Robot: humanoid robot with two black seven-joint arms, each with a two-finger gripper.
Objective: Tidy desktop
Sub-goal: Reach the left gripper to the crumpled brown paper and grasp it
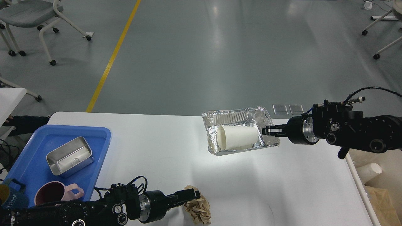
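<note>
The white desktop (157, 147) fills the lower view. My right gripper (270, 130) is shut on the right rim of a crumpled foil tray (238, 116) and holds it well above the desktop, with a shadow beneath. A white paper cup (237, 137) lies on its side inside the foil tray. My left gripper (193, 195) is low at the front edge, its tip touching the upper left of a crumpled brown paper ball (198, 209). Its fingers are dark and seen from the side, so I cannot tell whether they are open or shut.
A blue plastic tray (100, 133) at the left holds a steel container (69, 156) and a pink mug (53, 193). A cream bin (384, 163) beside the desktop's right edge holds a paper cup (369, 172) and brown paper (381, 204). Chairs stand on the floor beyond.
</note>
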